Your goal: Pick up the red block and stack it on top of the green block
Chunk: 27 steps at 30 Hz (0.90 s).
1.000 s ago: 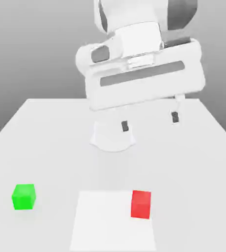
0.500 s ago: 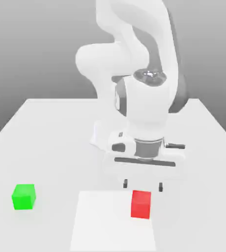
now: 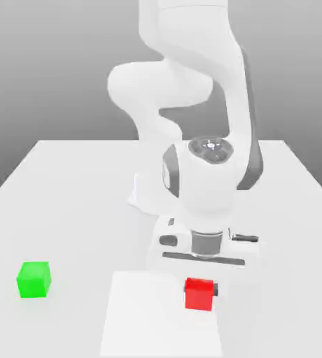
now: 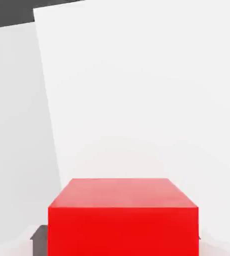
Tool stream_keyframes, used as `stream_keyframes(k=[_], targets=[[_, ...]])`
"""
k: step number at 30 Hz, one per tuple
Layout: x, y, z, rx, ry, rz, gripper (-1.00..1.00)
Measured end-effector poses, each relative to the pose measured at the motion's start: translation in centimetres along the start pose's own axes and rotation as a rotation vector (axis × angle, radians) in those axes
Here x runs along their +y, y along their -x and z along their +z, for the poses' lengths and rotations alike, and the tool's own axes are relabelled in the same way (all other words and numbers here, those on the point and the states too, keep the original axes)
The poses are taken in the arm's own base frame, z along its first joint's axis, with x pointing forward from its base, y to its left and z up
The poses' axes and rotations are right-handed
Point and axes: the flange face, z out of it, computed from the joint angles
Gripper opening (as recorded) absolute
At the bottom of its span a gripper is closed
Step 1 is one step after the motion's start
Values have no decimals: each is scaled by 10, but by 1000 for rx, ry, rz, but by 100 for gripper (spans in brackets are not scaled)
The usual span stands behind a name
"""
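The red block (image 3: 199, 294) sits on a white square patch (image 3: 143, 314) near the table's front, to the exterior view's right. My gripper (image 3: 199, 288) has come straight down over it and is shut on it, with one dark fingertip (image 3: 216, 287) showing at the block's side. In the hand view the red block (image 4: 123, 217) is large and close, with a dark finger (image 4: 39, 234) pressed against its side. The green block (image 3: 34, 280) rests alone on the table at the exterior view's left, far from the gripper.
The arm's white base (image 3: 150, 196) stands on the table behind the hand. The pale table (image 3: 66, 196) stretches between the two blocks. In the hand view the white patch (image 4: 137, 100) spreads out beyond the red block.
The hand has dropped from high above the table onto the red block. Its jaws, open in both earlier frames, have closed on the block's sides. The green block has not moved.
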Motion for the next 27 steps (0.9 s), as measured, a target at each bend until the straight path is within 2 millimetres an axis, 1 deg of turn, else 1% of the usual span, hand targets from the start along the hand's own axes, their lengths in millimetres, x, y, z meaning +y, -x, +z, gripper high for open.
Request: stream_keyframes(k=[6,10,12,16,20,23,27], targets=[[-4,-2,-35,6,-7,-4,-100],[-2,-1,-55,3,-4,-2,-100],[1,-2,-61,-1,4,14,-100],[36,-50,-43,-18,115,376,-100],[70,-87,-29,-15,204,730,-100],[96,-113,-26,-4,247,989,-100],[131,-145,-29,14,273,1335,-100]])
